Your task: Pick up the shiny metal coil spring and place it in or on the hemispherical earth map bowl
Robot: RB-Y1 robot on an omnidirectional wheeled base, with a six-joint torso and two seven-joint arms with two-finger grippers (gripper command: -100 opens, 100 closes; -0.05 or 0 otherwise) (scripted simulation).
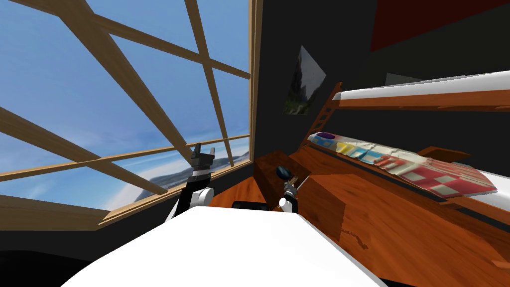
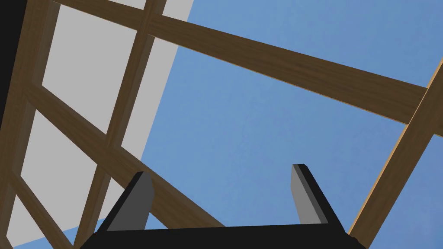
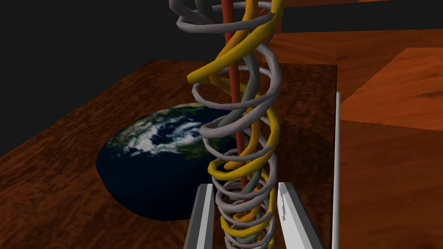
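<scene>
My right gripper (image 3: pixel 245 218) is shut on the coil spring (image 3: pixel 242 129), whose grey and yellow coils wind around a thin red rod and rise up from between the fingers (image 3: pixel 200 216). Just beyond and to one side of the spring sits the dark blue earth map bowl (image 3: pixel 151 168), dome side up, on a dark wooden top (image 3: pixel 65 173). In the head view the right gripper (image 1: pixel 290 187) holds the spring (image 1: pixel 294 178) close beside the bowl (image 1: pixel 283 172). My left gripper (image 1: pixel 202 151) is raised before the window, and its fingers (image 2: pixel 138 203) stand open with nothing between them.
The bowl's wooden cabinet (image 1: pixel 279 182) stands in the corner next to bare wooden floor. A bunk bed (image 1: pixel 408 169) with a patchwork quilt and a ladder (image 1: pixel 321 119) runs along the right. A large window (image 1: pixel 124 99) spans the left.
</scene>
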